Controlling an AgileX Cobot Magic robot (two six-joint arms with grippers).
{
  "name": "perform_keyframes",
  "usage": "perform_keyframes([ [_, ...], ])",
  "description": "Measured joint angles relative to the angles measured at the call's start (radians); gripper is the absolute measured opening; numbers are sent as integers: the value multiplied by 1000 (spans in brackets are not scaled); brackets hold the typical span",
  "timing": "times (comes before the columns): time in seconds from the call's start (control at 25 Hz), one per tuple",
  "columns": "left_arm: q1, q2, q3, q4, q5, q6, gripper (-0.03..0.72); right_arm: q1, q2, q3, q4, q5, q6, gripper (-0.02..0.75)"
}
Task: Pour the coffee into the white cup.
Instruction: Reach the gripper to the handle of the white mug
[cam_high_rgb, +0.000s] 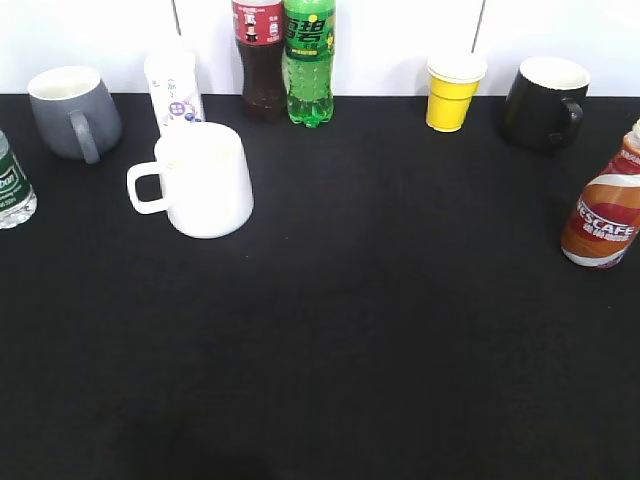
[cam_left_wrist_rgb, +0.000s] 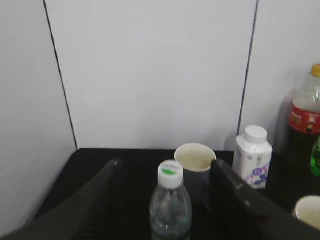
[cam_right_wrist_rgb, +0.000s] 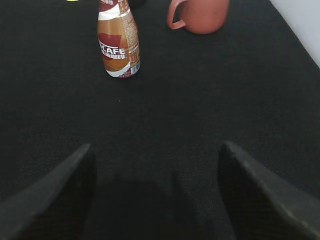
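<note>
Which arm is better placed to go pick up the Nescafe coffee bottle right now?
The right arm. Its open gripper faces the coffee bottle across bare black table. The left gripper looks at a water bottle near the far left edge.

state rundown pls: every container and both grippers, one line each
coffee: upright, untouched
white cup: upright, looks empty
grey mug: upright
black mug: upright
yellow cup: upright
cola bottle: upright
green bottle: upright
white bottle: upright, capped
water bottle: upright, capped
brown mug: upright
left gripper: open, empty
right gripper: open, empty
</note>
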Motion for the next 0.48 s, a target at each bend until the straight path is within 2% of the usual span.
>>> perform_keyframes([
  [0.12,-131,204,18,-10,-225,0,417,0,0,0,0,0,0,574],
  [0.32,-388,448,264,-97,-690,0,417,0,0,0,0,0,0,574],
  [0.4,-444,574,309,-115,-827,0,417,0,0,0,0,0,0,574],
  [0.48,-464,709,311,-117,-939,0,417,0,0,0,0,0,0,574],
])
